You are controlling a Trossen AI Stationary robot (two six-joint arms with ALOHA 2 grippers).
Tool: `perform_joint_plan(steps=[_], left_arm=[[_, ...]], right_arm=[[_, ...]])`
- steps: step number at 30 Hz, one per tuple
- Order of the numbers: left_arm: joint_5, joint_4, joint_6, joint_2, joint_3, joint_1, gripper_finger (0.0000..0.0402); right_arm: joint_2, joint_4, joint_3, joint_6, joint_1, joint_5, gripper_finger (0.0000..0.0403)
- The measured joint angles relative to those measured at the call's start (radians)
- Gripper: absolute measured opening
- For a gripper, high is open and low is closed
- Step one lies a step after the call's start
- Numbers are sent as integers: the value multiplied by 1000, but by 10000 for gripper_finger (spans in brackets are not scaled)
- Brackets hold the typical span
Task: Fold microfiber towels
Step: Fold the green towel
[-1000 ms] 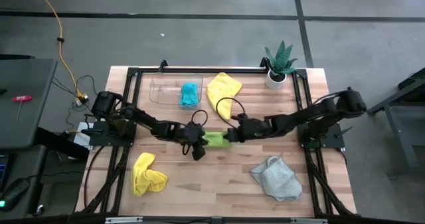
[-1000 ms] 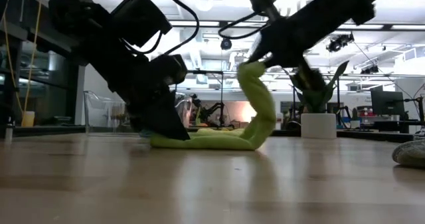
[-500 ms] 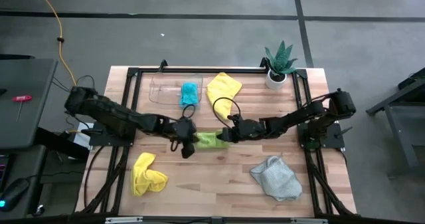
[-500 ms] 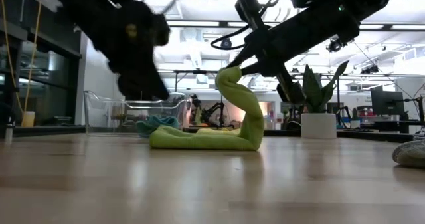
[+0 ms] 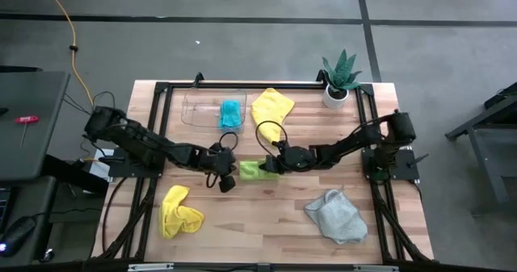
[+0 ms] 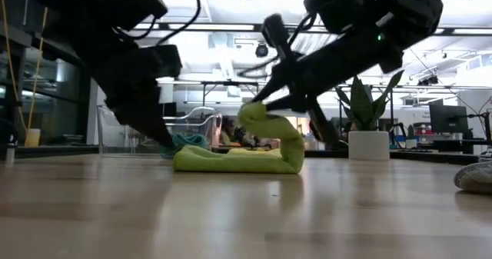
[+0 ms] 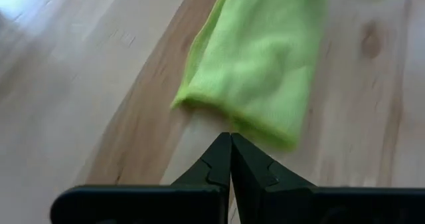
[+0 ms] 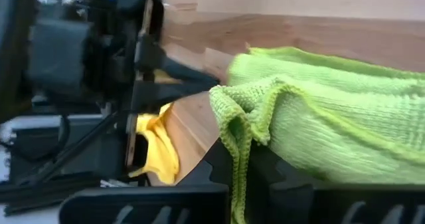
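At the middle of the wooden bench (image 5: 266,223) lies the lime green towel (image 5: 255,169), most of it flat on the wood while its right edge rises and curls back over itself. The right gripper (image 5: 273,165) is clamped on that raised edge, holding it above the flat part; the right wrist view shows a hemmed corner of the cloth pinched between its dark fingers (image 8: 219,167). The left gripper (image 7: 230,144) has its fingers pressed together with nothing between them, its tip just beside the towel's left end and low over the bench. At the back of the bench a clear plastic tray (image 5: 198,109) holds the teal-blue towel (image 5: 231,114), and just to the right of the tray rests a rumpled yellow towel (image 5: 271,107). A second yellow towel (image 5: 178,211) sits bunched near the front left, and the light grey towel (image 5: 336,215) lies crumpled near the front right. A green potted plant (image 5: 338,80) stands at the back right corner.
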Motion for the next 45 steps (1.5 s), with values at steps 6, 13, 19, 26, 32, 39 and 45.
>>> perform_joint_plan(steps=[6, 13, 19, 26, 32, 39, 45], left_arm=[[72, 195, -1, 116, 2, 12, 0], [98, 246, -27, 178, 4, 12, 0], [106, 235, -27, 170, 4, 12, 0], [117, 76, 29, 53, 1, 13, 0], [98, -97, 104, -124, 1, 13, 0], [-16, -192, 108, -336, 1, 13, 0], [-41, -13, 113, -365, 2, 13, 0]], right_arm=[[87, 121, 2, 51, -3, 0, 0], [130, 119, 65, 44, -3, 0, 0], [137, 54, 125, -19, -11, -32, 41], [135, 24, 159, -108, -38, -150, 166], [133, 28, 197, -165, -76, -324, 219], [68, -115, 204, -295, -102, -391, 222], [-108, -503, 203, -525, -82, -200, 223]])
